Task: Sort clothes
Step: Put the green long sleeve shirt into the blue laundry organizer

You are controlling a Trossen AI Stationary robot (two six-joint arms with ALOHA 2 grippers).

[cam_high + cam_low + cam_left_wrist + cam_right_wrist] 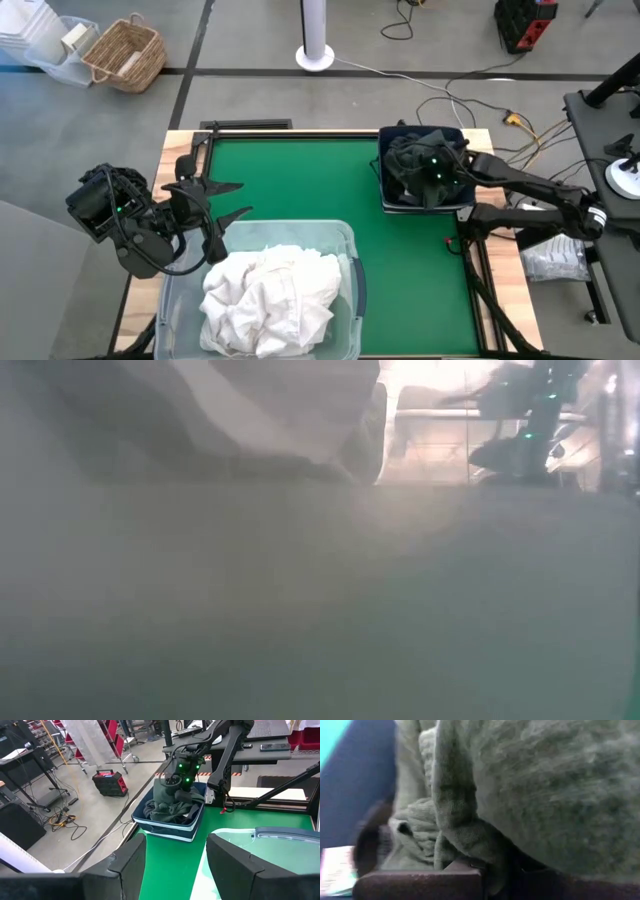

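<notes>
White clothes (265,295) lie heaped in the clear plastic tub (345,236) at the table's near left. Dark clothes (167,810) fill the dark blue bin (165,827) at the far right of the green mat. My right gripper (432,176) reaches down into that bin, shut on an olive-green garment (530,785) that fills the right wrist view. My left gripper (238,200) hangs open above the tub's far left corner, nothing between its fingers (130,865), pointing toward the bin. My right gripper pinches a bunched fold of the olive-green knit garment (487,862) between its two fingers, coming from above and slanting down into the bin. The cloth bulges around the fingers. Its lower part lies on the dark pile in the bin (172,795).
Bare green mat (300,180) lies between the tub and the bin. On the floor beyond the table stand a wicker basket (125,52) and a white stand base (316,55), with cables beside it. A plastic bag (555,260) lies at the table's right edge.
</notes>
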